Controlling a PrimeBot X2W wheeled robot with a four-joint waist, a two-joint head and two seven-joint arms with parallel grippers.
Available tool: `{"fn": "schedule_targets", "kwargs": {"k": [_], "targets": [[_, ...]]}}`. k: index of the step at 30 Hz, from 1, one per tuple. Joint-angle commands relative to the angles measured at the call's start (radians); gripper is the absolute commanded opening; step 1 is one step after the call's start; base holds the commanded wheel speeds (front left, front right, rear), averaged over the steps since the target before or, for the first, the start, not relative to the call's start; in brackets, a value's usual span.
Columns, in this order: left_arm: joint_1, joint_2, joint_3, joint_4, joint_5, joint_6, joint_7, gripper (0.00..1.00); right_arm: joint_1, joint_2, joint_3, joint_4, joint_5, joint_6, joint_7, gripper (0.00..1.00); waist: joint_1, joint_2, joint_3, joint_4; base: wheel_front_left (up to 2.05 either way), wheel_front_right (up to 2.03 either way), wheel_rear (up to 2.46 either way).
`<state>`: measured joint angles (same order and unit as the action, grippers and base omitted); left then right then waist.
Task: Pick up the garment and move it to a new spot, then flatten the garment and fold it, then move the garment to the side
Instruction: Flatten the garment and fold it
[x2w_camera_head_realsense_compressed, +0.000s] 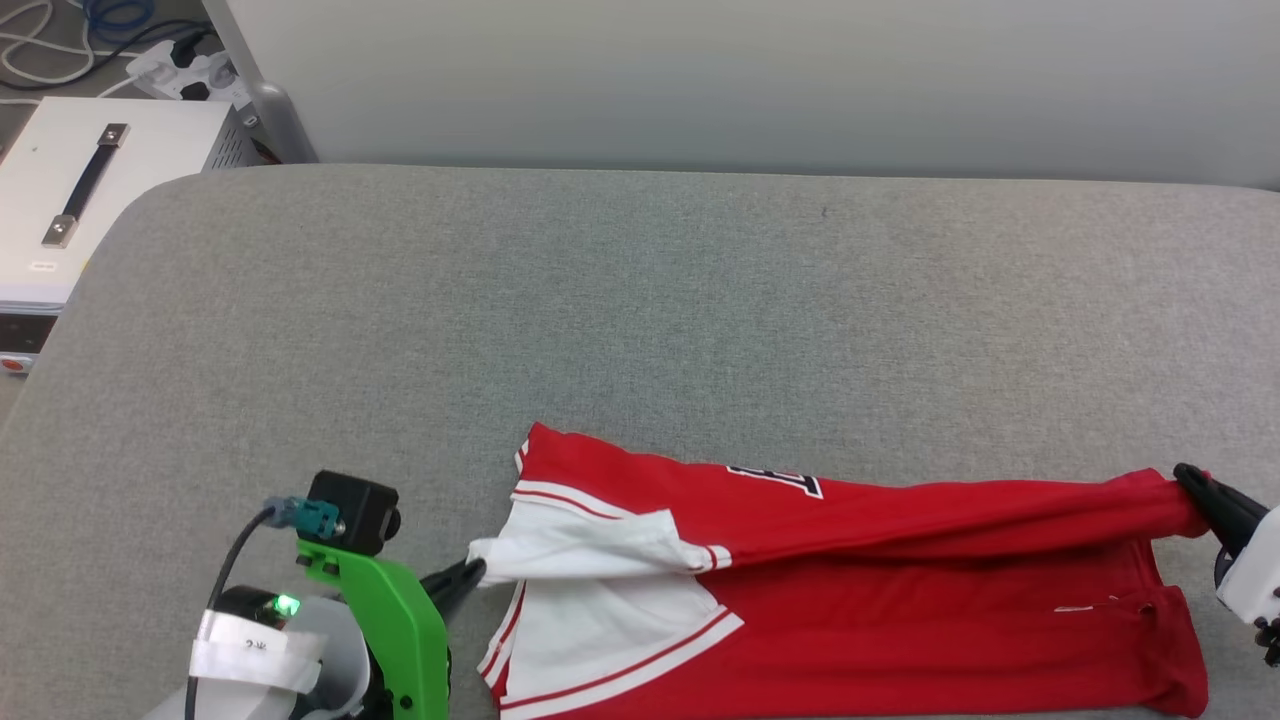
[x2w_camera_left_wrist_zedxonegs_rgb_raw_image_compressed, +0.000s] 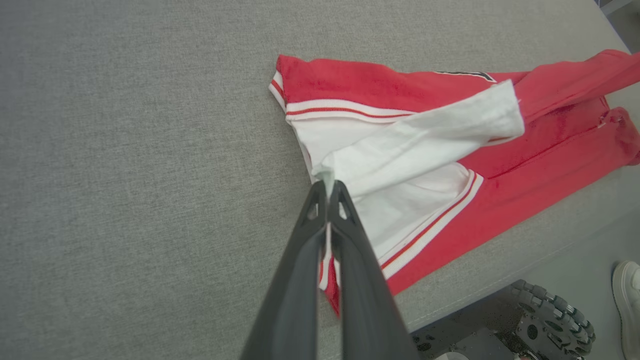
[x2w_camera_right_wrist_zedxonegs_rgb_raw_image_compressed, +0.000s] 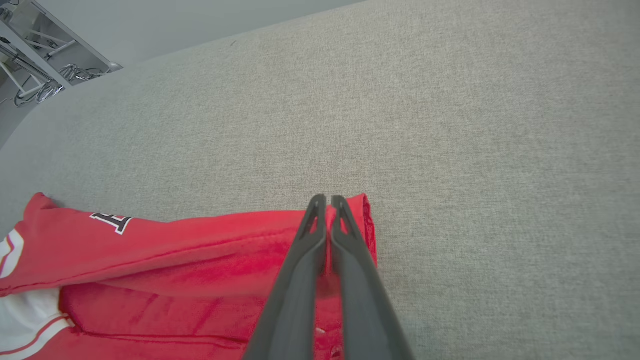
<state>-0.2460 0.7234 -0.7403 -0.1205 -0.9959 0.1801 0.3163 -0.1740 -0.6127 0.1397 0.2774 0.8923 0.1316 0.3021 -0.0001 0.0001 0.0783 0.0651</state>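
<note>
Jersey (x2w_camera_head_realsense_compressed: 850, 560) stretched left–right, near edge; left gripper (x2w_camera_left_wrist_zedxonegs_rgb_raw_image_compressed: 327, 189) pinching white sleeve (x2w_camera_left_wrist_zedxonegs_rgb_raw_image_compressed: 425, 135), right gripper (x2w_camera_right_wrist_zedxonegs_rgb_raw_image_compressed: 327, 200) clamping red hem (x2w_camera_right_wrist_zedxonegs_rgb_raw_image_compressed: 367, 225).

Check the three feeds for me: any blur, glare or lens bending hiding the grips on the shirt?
Head view: even, soft light, no glare, garment sharp. Left wrist view: the grey surface darkens toward the left edge; the left gripper pinching the white sleeve is crisp. Right wrist view: evenly lit, no glare; the right gripper on the garment's red edge is clear.
</note>
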Motion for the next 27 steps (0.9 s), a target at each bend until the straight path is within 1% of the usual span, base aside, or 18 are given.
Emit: {"fn": "schedule_targets", "kwargs": {"k": [1, 7, 12, 17, 21, 22, 23, 24, 25, 27], "targets": [[0.023, 0.002, -0.007, 0.01, -0.009, -0.005, -0.007, 0.0, 0.024, -0.004, -0.002, -0.012, 0.009, -0.001, -0.005, 0.0, 0.0001, -0.0001, 0.0, 0.003, 0.0, 0.0, 0.0], [0.045, -0.019, -0.051, 0.047, -0.004, -0.029, 0.001, 0.0, 0.086, -0.024, 0.015, -0.056, 0.024, -0.001, 0.0, 0.0, 0.0001, -0.0001, 0.015, 0.007, 0.0, 0.0, 0.0], [0.043, -0.041, -0.073, 0.084, 0.006, -0.047, -0.002, 0.0, 0.127, -0.069, 0.067, -0.092, -0.005, -0.001, -0.022, 0.0, 0.0001, -0.0001, 0.04, 0.003, 0.0, 0.0, 0.0], [0.037, -0.063, -0.096, 0.119, 0.012, -0.066, 0.002, 0.0, 0.149, -0.093, 0.11, -0.099, -0.014, -0.001, -0.052, 0.0, 0.0001, -0.0001, 0.056, -0.002, 0.0, 0.0, 0.0], [0.03, -0.071, -0.113, 0.149, 0.026, -0.078, 0.003, 0.0, 0.15, -0.098, 0.14, -0.075, -0.021, -0.001, -0.066, 0.0, 0.0001, -0.0001, 0.063, -0.009, 0.0, 0.0, 0.0], [0.03, -0.075, -0.117, 0.156, 0.027, -0.083, 0.003, 0.0, 0.148, -0.096, 0.146, -0.064, -0.024, -0.001, -0.067, 0.14, 0.0001, -0.0001, 0.064, -0.011, 0.0, 0.0, 0.0], [0.03, -0.077, -0.121, 0.162, 0.027, -0.088, 0.005, 0.0, 0.145, -0.094, 0.149, -0.054, -0.027, -0.001, -0.067, 0.69, 0.0001, -0.0001, 0.064, -0.012, 0.0, 0.0, 0.0], [0.029, -0.079, -0.124, 0.167, 0.028, -0.091, 0.006, 0.75, 0.143, -0.089, 0.149, -0.036, -0.026, -0.001, -0.061, 1.0, 0.0001, -0.0001, 0.062, -0.013, 0.0, 0.0, 0.0], [0.028, -0.08, -0.126, 0.171, 0.03, -0.093, 0.006, 1.0, 0.14, -0.087, 0.154, -0.029, -0.031, -0.001, -0.056, 1.0, 0.0001, -0.0001, 0.061, -0.014, 0.0, 0.0, 0.0], [0.027, -0.082, -0.128, 0.177, 0.036, -0.095, -0.003, 1.0, 0.133, -0.086, 0.163, -0.02, -0.045, -0.001, -0.057, 1.0, 0.0001, -0.0001, 0.057, -0.016, 0.0, 0.0, 0.0]]}}
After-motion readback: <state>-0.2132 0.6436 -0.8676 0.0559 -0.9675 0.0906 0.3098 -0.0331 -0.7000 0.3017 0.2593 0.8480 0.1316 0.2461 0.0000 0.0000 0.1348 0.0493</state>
